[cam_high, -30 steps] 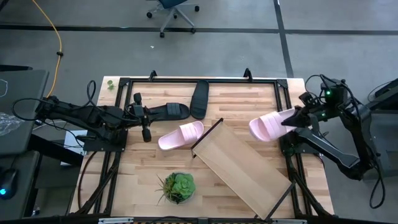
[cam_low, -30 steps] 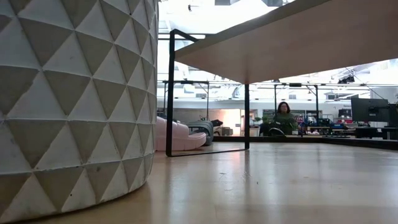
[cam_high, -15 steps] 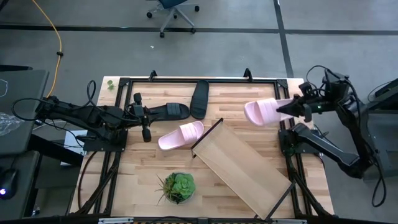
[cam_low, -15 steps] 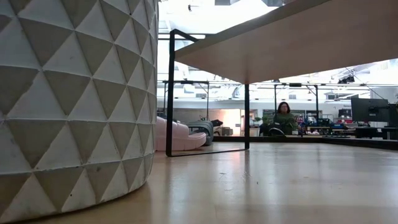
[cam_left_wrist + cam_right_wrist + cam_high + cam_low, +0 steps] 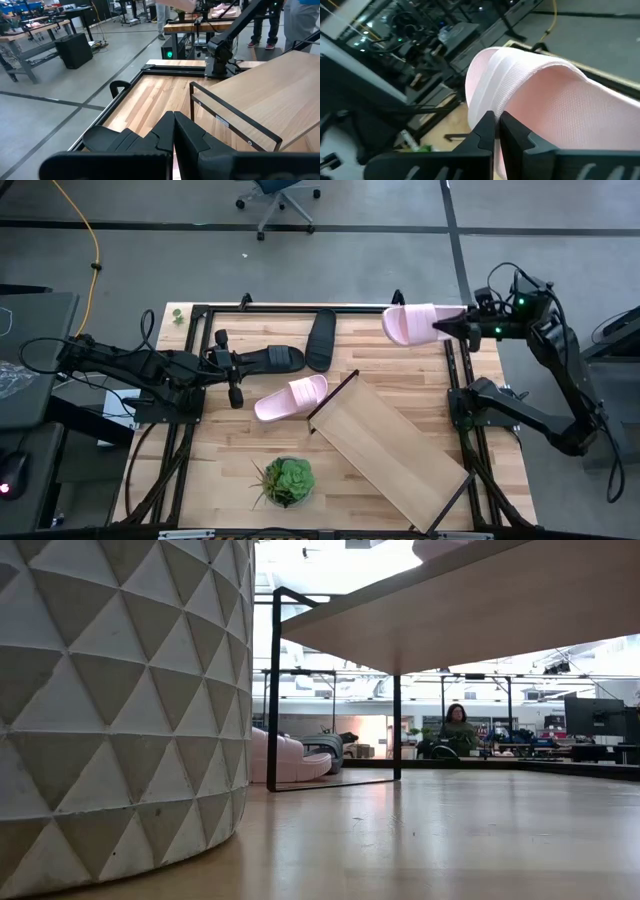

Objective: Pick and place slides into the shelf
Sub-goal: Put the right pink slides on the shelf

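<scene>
The right gripper [image 5: 447,330] clenches a pale pink slide [image 5: 412,324], ribbed strap, no readable branding; the left gripper [image 5: 232,364] stays clenched, empty.

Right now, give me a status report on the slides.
Right gripper shut on pink slide, raised at far edge. Left gripper shut, idle. Shelf bare; three slides on table.

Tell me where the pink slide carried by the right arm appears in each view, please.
High view: the pink slide is at the table's far right corner.
Low view: only a pale pink bit at the top edge, above the shelf; probably it.
Left wrist view: a pink shape at the top edge, uncertain.
Right wrist view: the slide fills the middle.
Shared landmark: the shelf.
</scene>
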